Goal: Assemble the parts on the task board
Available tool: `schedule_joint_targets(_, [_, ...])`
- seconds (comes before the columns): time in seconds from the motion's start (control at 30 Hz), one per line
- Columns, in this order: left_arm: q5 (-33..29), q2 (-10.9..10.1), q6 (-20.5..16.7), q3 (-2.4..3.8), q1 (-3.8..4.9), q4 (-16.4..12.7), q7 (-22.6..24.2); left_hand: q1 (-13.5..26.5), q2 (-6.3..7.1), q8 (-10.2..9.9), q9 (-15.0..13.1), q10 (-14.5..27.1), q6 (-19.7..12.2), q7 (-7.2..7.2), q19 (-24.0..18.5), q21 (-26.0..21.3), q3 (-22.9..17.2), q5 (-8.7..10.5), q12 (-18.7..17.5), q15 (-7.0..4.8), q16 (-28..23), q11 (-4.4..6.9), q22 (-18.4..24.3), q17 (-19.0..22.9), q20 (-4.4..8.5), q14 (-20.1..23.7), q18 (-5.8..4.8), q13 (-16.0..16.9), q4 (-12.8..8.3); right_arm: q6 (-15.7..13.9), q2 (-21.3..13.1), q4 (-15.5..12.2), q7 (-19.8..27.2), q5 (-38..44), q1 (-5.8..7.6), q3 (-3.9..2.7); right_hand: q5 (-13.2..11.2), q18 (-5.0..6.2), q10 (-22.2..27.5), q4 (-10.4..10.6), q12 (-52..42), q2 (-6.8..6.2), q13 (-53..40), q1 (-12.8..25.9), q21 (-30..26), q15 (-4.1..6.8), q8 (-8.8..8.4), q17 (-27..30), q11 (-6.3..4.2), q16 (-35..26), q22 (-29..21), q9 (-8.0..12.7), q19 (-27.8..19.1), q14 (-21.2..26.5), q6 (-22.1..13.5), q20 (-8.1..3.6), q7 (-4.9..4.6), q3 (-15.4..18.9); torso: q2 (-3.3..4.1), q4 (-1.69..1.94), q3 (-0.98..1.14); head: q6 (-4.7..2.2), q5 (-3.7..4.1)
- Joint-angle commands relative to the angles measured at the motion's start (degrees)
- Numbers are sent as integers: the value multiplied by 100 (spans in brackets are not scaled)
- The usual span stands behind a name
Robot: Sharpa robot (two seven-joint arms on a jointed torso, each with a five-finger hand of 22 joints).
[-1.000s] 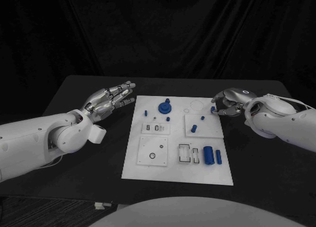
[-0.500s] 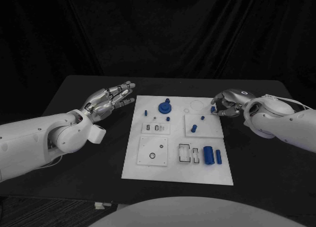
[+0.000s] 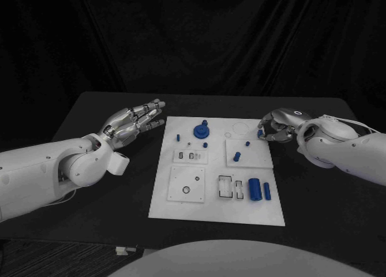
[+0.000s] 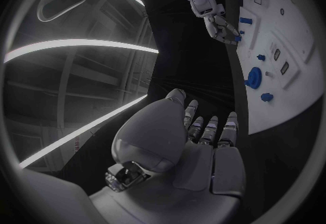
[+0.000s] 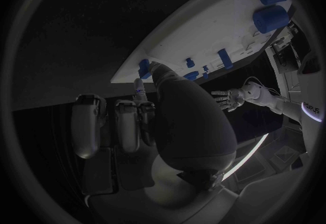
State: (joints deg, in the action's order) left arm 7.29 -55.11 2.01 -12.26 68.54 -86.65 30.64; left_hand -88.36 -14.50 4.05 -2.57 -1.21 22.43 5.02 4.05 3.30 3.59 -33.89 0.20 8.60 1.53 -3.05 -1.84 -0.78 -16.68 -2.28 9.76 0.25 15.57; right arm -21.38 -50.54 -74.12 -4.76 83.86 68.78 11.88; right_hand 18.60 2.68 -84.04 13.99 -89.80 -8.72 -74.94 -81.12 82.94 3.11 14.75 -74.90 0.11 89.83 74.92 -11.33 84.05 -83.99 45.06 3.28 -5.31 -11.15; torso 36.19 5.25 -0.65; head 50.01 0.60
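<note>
the left hand (image 3: 132, 122) hovers with its fingers spread and nothing in them, off the board's (image 3: 217, 213) left edge near the far left corner. the right hand (image 3: 276, 126) sits at the board's far right corner, fingertips touching a small blue part (image 3: 260, 133) there; whether it pinches it, i cannot tell. other blue parts (image 3: 200, 131) stand on the board's far half.

Left robot hand (image 3: 136, 120) lies open, fingers extended; right robot hand (image 3: 277, 126) has its fingers curled in.
</note>
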Motion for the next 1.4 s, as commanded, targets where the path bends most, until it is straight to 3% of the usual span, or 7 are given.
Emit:
schedule_joint_targets(0.03, [-5,2,66,6,-9,-12,69,-61,7,18,-5,13,-2,47,46,19,-25,-13,13,42,37,-39,-9,-8,11,-6,40,9,-6,3,13,18,-65,27,-18,-2,19,-73,-596,-16,-20,18,-1506,-61,-32,42,68,-1510,-15,17,1244,-24,200,-601,79,-45,-9,-9,1,2,-1,-1,-6])
schedule_joint_targets(0.23, [-5,2,71,6,-10,-11,65,-61,7,18,-5,13,-2,47,46,19,-25,-13,13,42,37,-39,-9,-8,11,-6,40,9,-6,-3,37,43,-63,27,-21,-2,24,-73,-596,-12,-20,46,-1506,-48,-36,45,218,-1510,-19,17,1246,-83,201,-601,203,-46,-1,-13,0,1,-2,-1,-1])
schedule_joint_targets(0.53, [-5,0,79,6,-11,-12,61,-61,7,18,-5,13,-2,47,46,19,-25,-13,13,42,37,-39,-9,-8,11,-6,40,9,-6,-46,73,75,-63,27,-26,-3,216,-72,-596,-52,-20,95,-1506,-71,-42,60,463,-1510,-37,17,1248,-203,204,-601,388,-58,22,-47,3,-1,0,-1,-16])
schedule_joint_targets(0.8, [-5,-9,80,6,-13,-17,66,-61,7,18,-5,13,-2,47,46,19,-25,-13,13,42,37,-39,-9,-8,11,-6,40,9,-6,-267,31,10,-52,27,-27,-3,420,-73,-596,-113,-20,121,-1506,-107,-40,71,633,-1510,-49,17,1251,-300,209,-601,516,-70,39,-87,-1,1,-1,-1,-33])
schedule_joint_targets(1.0, [-5,-15,78,6,-16,-14,67,-61,7,18,-5,13,-2,47,46,19,-25,-13,13,42,37,-39,-9,-8,11,-6,40,9,-6,-529,-91,-279,-80,27,-1,-4,440,-72,-596,-123,-20,120,-1506,-106,-47,68,679,-1510,-38,17,1249,-326,206,-601,561,-70,36,-91,-3,-3,1,-1,-70])
schedule_joint_targets(1.3, [-5,-1,80,6,-20,-1,61,-58,11,18,-4,7,-6,51,49,22,-36,-13,15,47,41,-45,-10,-9,10,-8,39,11,-2,-691,-95,-937,-127,28,283,-6,450,-71,-596,-127,-20,128,-1506,-98,-58,40,725,-1510,6,17,1245,-352,202,-601,614,-57,30,-98,-9,-3,0,-1,-58])
schedule_joint_targets(1.4, [-5,5,83,6,-21,1,59,-58,11,18,-4,7,-6,51,49,22,-36,-13,15,47,41,-45,-10,-9,10,-8,39,11,-2,-664,-4,-1067,-142,29,318,-6,452,-70,-596,-124,-20,135,-1506,-94,-63,34,727,-1510,13,17,1244,-354,200,-601,615,-54,27,-102,-13,-3,0,-1,-43])
